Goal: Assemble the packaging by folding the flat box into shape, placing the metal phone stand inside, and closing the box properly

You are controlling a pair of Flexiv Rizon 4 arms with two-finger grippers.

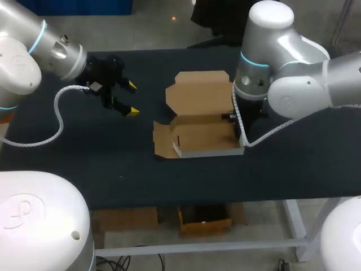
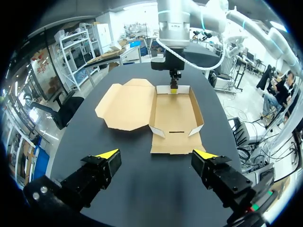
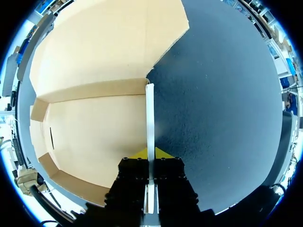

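Brown cardboard box, lid flat open, walls raised. Right gripper clamped on side wall, one fingertip apparently inside box. Left gripper released, well apart.

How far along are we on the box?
Done: the box tray already has walls standing. In hand: the right end effector is shut on one side wall; the left end effector hangs open, off to the side. Left: the tray is empty and the lid lies flat open, so loading and closing remain.
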